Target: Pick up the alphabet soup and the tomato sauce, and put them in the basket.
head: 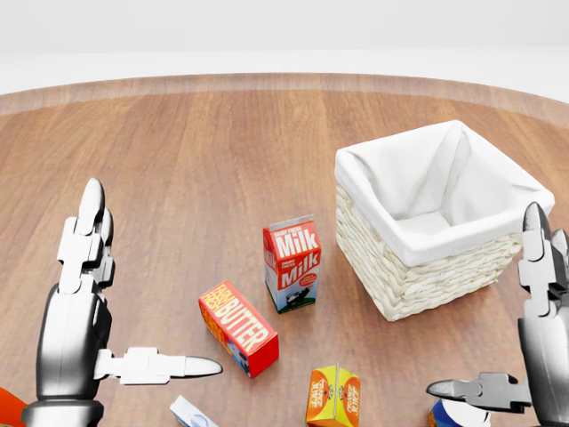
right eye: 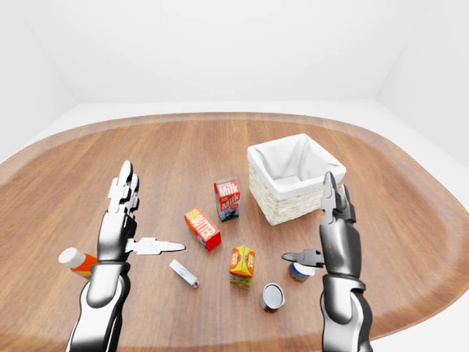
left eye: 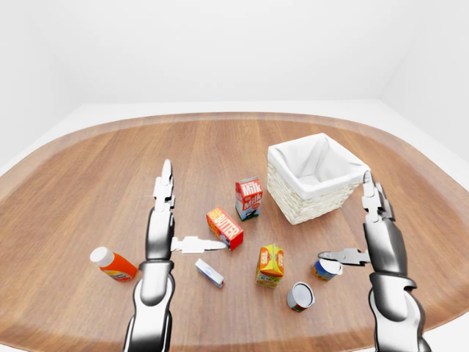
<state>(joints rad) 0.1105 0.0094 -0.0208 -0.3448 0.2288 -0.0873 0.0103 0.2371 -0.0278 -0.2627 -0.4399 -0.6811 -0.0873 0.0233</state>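
The alphabet soup can (left eye: 326,268), blue and orange, stands low on the right of the left-eye view. Directly under the thumb of my open right hand (left eye: 344,220), it shows only as a sliver (head: 442,416) at the bottom of the head view. The tomato sauce can (left eye: 300,296), red with a grey lid, stands upright a little lower left of the soup. The wicker basket (left eye: 300,207) with white lining sits above both cans. My left hand (left eye: 187,218) is open too, fingers up and thumb pointing right, well left of both cans.
A milk carton (left eye: 248,198) stands left of the basket, with a red butter box (left eye: 225,228) below it. An orange juice carton (left eye: 270,265) stands left of the cans. A small white box (left eye: 209,273) and an orange bottle (left eye: 113,265) lie near my left arm.
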